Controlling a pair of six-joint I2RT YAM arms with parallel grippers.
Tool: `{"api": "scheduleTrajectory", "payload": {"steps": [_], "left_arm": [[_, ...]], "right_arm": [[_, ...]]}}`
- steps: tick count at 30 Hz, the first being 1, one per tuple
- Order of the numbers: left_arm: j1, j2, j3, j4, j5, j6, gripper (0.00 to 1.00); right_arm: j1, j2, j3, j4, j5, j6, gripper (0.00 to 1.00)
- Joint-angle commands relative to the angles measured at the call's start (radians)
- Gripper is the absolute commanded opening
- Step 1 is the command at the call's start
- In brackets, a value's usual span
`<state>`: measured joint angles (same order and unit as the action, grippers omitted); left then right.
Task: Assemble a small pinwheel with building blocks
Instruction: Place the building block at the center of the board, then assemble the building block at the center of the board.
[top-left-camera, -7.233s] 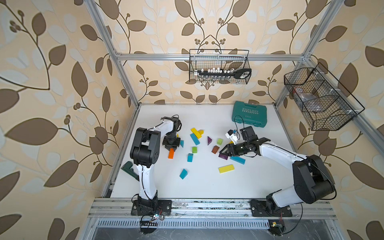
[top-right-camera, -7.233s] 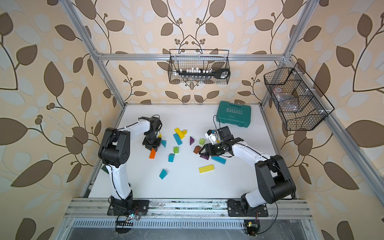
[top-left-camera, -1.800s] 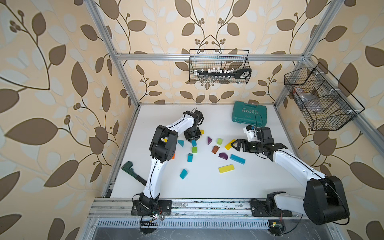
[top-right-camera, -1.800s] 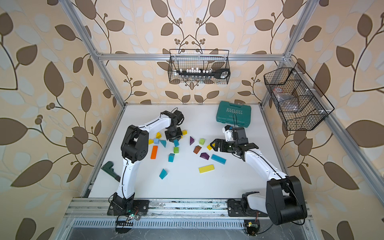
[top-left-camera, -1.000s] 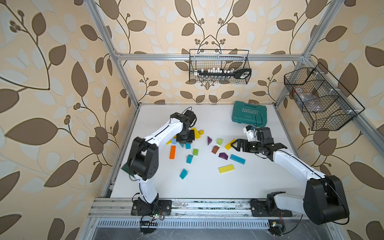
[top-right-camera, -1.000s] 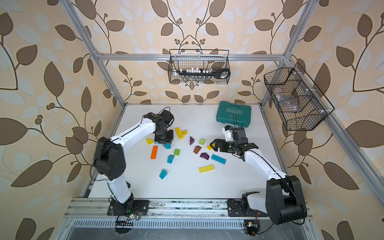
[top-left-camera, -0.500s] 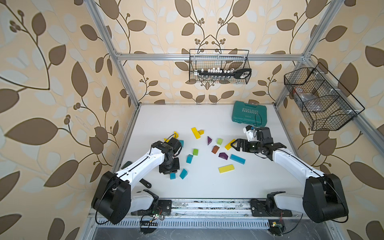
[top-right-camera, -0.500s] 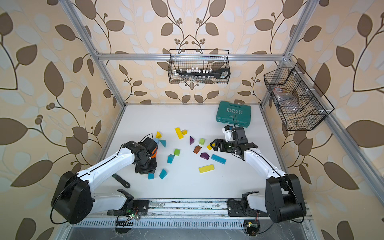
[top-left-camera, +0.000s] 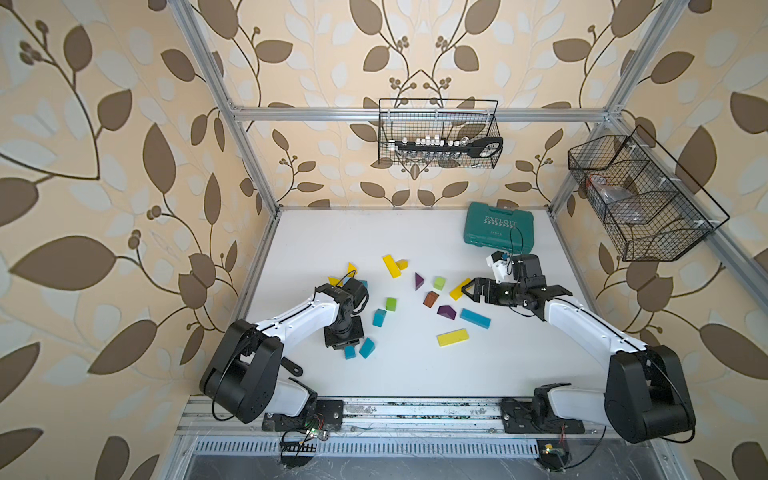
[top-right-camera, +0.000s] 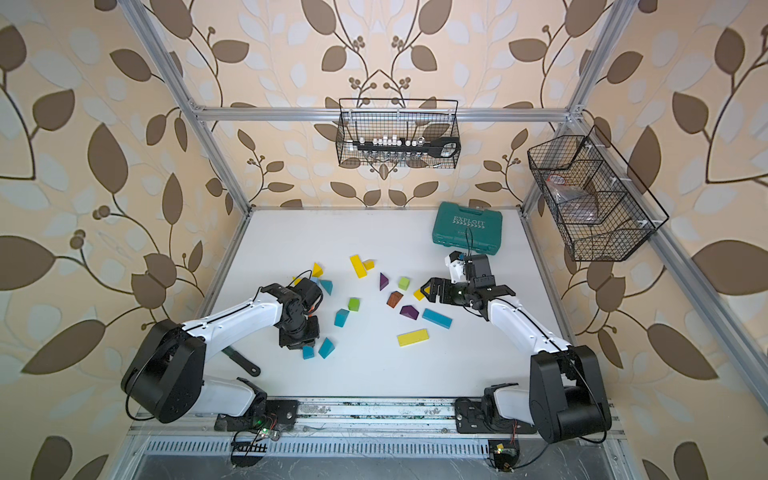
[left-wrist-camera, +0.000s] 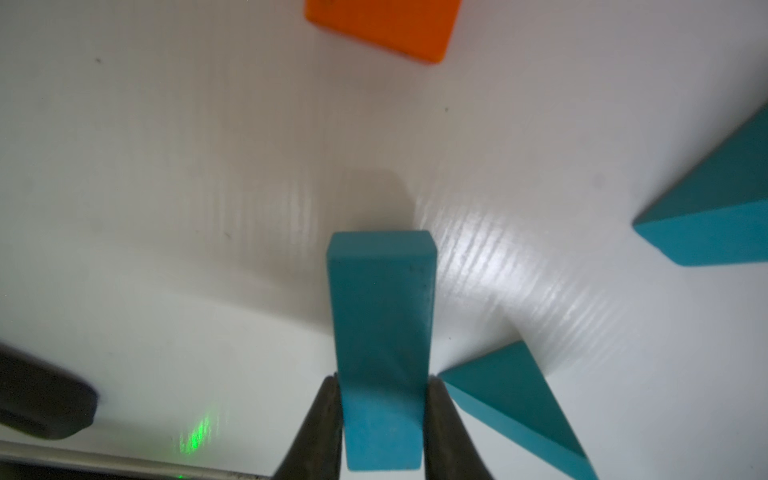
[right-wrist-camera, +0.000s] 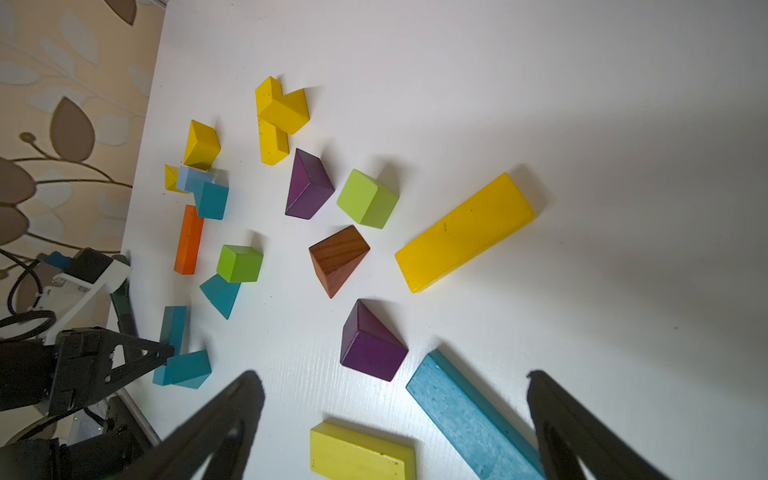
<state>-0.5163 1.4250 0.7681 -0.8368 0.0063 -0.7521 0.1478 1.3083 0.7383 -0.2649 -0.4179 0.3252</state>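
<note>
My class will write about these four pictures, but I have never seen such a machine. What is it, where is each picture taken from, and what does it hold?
Two white-and-black robot arms stand at the front edge of a white table. Two pictures look down from two overhead cameras; the two close-ups come from a camera on each wrist. Small solid building blocks lie scattered: a long yellow bar, a purple wedge, a green cube and others. A teal plastic case sits at the back. The left gripper is shut on a short teal bar, beside a teal wedge. The right gripper is open and holds nothing.
</note>
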Motion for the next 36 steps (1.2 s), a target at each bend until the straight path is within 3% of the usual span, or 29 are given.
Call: {"api": "scheduleTrajectory", "payload": {"steps": [1, 4, 8, 11, 14, 17, 22, 36], "left_arm": [[0.003, 0.043, -0.015, 0.022, -0.020, -0.024, 0.34], [0.004, 0.060, -0.023, 0.024, -0.037, -0.042, 0.58], [0.002, 0.041, -0.012, -0.030, -0.064, -0.092, 0.63], [-0.017, -0.064, -0.018, -0.101, -0.089, -0.245, 0.67], [-0.061, -0.167, -0.056, -0.114, -0.092, -0.417, 0.65], [-0.085, -0.190, -0.090, -0.095, -0.079, -0.489, 0.60], [-0.091, -0.122, -0.100, -0.122, -0.065, -0.510, 0.51], [-0.164, -0.102, -0.016, -0.125, -0.124, -0.536, 0.57]], "right_arm": [[-0.004, 0.011, -0.014, 0.010, 0.013, 0.007, 1.00], [-0.004, 0.021, -0.014, 0.013, 0.023, 0.007, 1.00], [-0.005, 0.029, -0.010, 0.010, 0.018, 0.008, 1.00], [-0.006, 0.023, -0.013, 0.010, 0.019, 0.006, 1.00], [-0.006, 0.018, -0.013, 0.012, 0.014, 0.008, 1.00], [-0.006, 0.016, -0.013, 0.012, 0.007, 0.010, 1.00], [-0.005, 0.011, -0.014, 0.015, -0.006, 0.012, 1.00], [-0.006, 0.012, -0.016, 0.015, -0.005, 0.011, 1.00]]}}
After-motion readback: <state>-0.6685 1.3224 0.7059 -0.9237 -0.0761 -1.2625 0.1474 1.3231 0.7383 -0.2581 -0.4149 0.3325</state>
